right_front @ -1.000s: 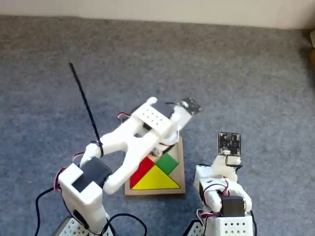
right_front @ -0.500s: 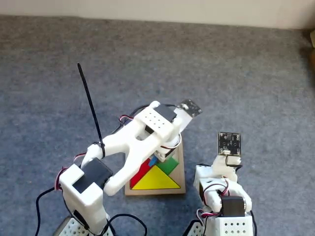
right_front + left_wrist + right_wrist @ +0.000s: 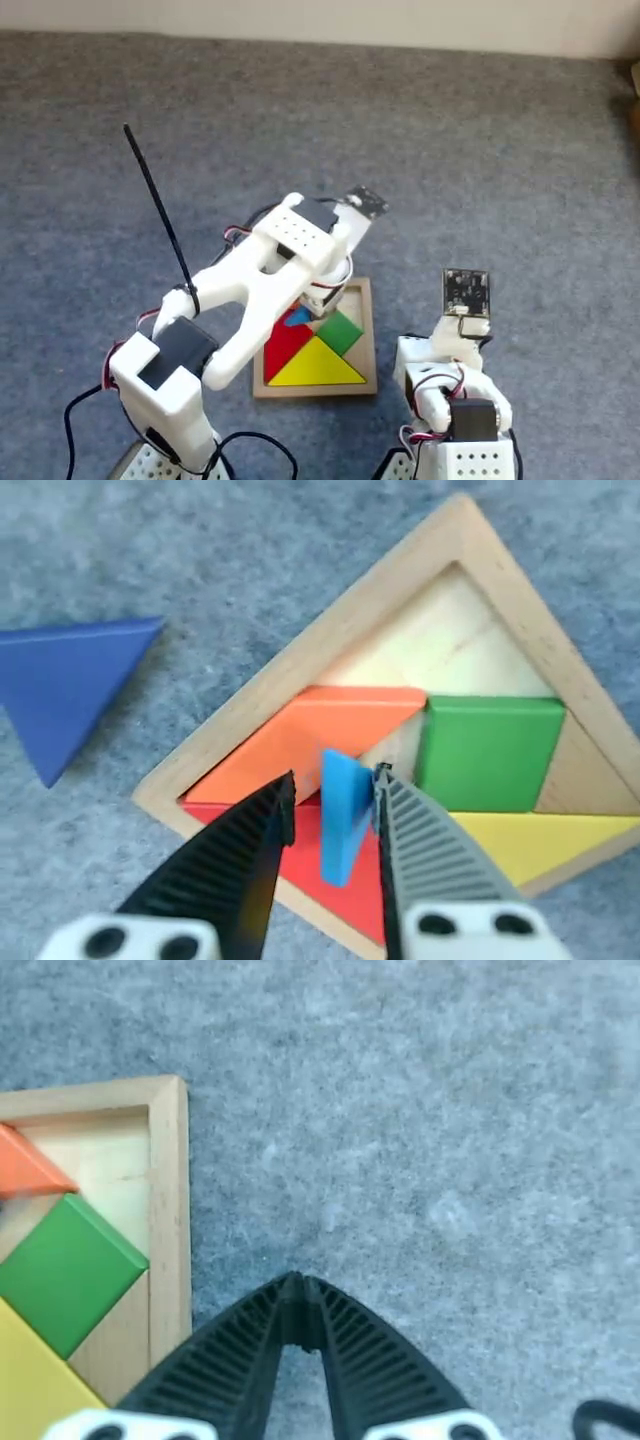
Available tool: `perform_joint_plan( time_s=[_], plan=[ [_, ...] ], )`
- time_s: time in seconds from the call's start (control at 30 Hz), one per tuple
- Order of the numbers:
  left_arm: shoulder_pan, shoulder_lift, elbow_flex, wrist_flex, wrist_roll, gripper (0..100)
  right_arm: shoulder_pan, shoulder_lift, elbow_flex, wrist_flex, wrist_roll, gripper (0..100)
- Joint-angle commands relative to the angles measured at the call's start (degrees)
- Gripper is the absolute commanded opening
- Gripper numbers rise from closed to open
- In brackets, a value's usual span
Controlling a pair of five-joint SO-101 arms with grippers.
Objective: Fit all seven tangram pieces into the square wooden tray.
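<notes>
Four pieces lie seated in the tray [image 3: 300, 665]: orange piece [image 3: 310, 735], green square [image 3: 488, 752], yellow triangle [image 3: 540, 835] and red triangle [image 3: 303, 855]. The left hand [image 3: 333, 777] has let go of the light-blue piece [image 3: 345, 815] on edge above the central gap, and the dark-blue triangle [image 3: 65, 685] lies outside the tray on the tabletop. The right hand [image 3: 300, 1305] is clenched and empty beside the tray; the task looks a little over half done.

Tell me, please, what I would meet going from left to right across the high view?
Thin black rod → red piece → green piece → tray, its right rim → right arm. The blue piece at the left gripper overlaps the red one, so it is left out.
</notes>
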Motion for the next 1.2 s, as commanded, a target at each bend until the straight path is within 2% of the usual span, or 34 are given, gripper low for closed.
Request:
perform_joint_plan(
  time_s=[0.0,0.17,0.43,0.7,0.83,1.0,1.17],
  plan=[
    [-0.84,-3.30,-4.26,3.60,0.35,14,1.10,-0.92,7.78,-1.54,0.88,0.5],
    [-0.75,-3.30,-9.45,8.18,0.35,14,1.10,-0.92,7.78,-1.54,0.88,0.5],
    [-1.80,-3.30,-10.15,8.18,-0.97,14,1.10,-0.92,7.78,-1.54,0.88,0.5],
    [-6.55,-3.12,-10.24,7.65,-3.34,14,1.10,-0.92,7.78,-1.54,0.88,0.5],
    [-6.29,-2.68,-9.63,7.65,-6.59,14,1.10,-0.92,7.78,-1.54,0.88,0.5],
    [-6.20,-2.59,-8.48,7.56,-6.95,14,1.10,-0.92,7.78,-1.54,0.88,0.5],
    [-6.20,-2.59,-4.18,2.64,-6.95,14,1.10,-0.92,7.78,-1.54,0.88,0.5]
  ],
)
